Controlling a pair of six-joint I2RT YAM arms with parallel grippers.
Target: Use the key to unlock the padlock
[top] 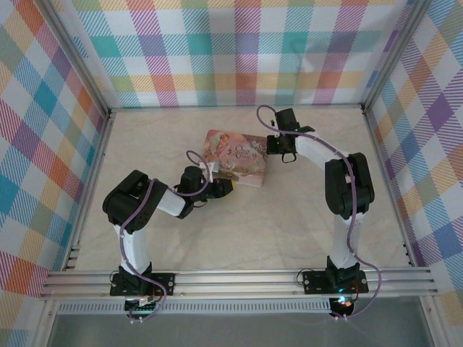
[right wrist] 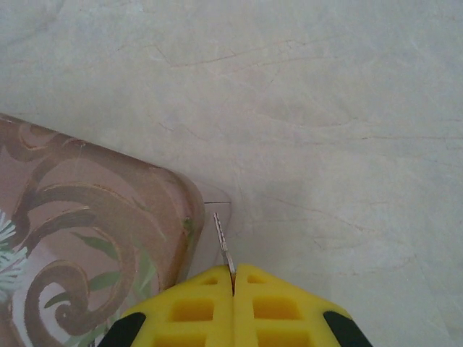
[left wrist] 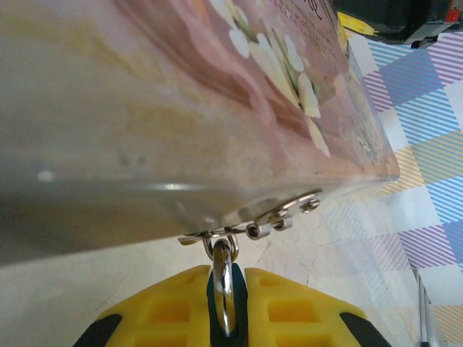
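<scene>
The pink picture tin (top: 235, 155) lies mid-table. The padlock (left wrist: 224, 289), with a silvery shackle and a dark blue body, hangs through the loop of the tin's metal hasp (left wrist: 278, 217). My left gripper (left wrist: 226, 278) is shut on it, its yellow fingers (left wrist: 289, 303) pressing on both sides of the body at the tin's near edge (top: 221, 189). My right gripper (right wrist: 233, 273) is shut on the key (right wrist: 223, 246). The thin toothed blade sticks out past the fingertips, just beside the tin's rounded corner (right wrist: 94, 238). In the top view the right gripper (top: 278, 148) hangs at the tin's right side.
Checked walls (top: 239, 50) close in the pale table (top: 289, 217) on three sides. An aluminium rail (top: 239, 278) runs along the near edge by both arm bases. Open table surface lies right of the tin (right wrist: 347, 144).
</scene>
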